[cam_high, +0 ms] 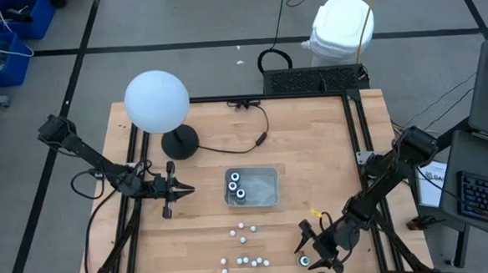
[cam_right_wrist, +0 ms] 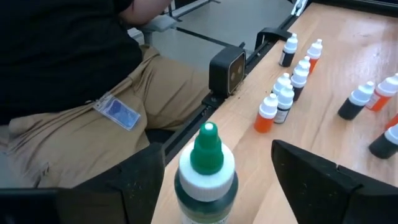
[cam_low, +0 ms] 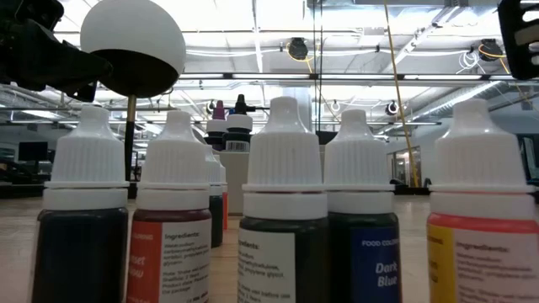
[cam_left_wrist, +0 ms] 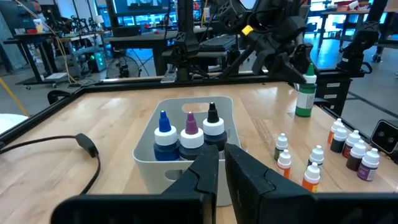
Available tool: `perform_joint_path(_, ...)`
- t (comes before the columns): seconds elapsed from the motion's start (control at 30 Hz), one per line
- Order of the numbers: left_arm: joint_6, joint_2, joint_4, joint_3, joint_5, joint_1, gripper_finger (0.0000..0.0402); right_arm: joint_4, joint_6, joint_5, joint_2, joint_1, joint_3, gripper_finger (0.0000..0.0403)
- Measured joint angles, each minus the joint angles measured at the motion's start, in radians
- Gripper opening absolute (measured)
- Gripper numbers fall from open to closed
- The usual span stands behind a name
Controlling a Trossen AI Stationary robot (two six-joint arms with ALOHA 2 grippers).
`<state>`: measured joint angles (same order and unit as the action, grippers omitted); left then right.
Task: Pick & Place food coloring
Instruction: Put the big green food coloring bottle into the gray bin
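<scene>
Wooden table [cam_high: 312,150] — green bottle [cam_right_wrist: 206,171] stands upright at the near right edge, right between the spread fingers of the right gripper [cam_high: 315,248]. Left gripper [cam_high: 180,189], fingers together, waits left of the tray [cam_high: 268,189] — three bottles [cam_left_wrist: 189,132] inside.

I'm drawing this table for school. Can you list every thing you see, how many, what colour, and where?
Clear grey tray: one, table middle.
Larger bottles with blue, purple and black tips: three, standing in the tray.
Green-tipped bottle: one, between the right gripper's fingers, near the table's front right edge.
Tiny white-capped bottles: about ten, mixed colours, standing in front of the tray.
White globe lamp: one, black base, back left.
Person's tan trousers: beside the table.
Left gripper: shut, left of the tray.
Right gripper: open.
</scene>
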<state>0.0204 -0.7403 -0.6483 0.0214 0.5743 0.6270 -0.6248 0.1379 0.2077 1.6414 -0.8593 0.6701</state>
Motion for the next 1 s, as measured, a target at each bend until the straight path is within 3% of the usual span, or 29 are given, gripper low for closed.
perform_joint_path(0.33, 0.001, 0.000, 0.002, 0.000, 0.000, 0.000, 0.0037, -0.011, 0.000, -0.002, 0.008, 0.000, 0.000, 0.0221)
perform_joint_path(0.7, 0.004, 0.000, 0.001, 0.000, 0.000, 0.000, 0.0037, 0.034, 0.005, -0.004, 0.006, 0.000, 0.002, 0.0111)
perform_joint_path(0.87, 0.003, 0.000, 0.001, 0.000, 0.000, 0.000, 0.0037, 0.013, -0.066, -0.004, -0.001, 0.000, 0.001, 0.0110)
perform_joint_path(1.0, 0.003, 0.000, 0.001, 0.000, 0.000, 0.000, 0.0037, 0.075, -0.133, -0.003, -0.085, 0.037, 0.036, 0.0110)
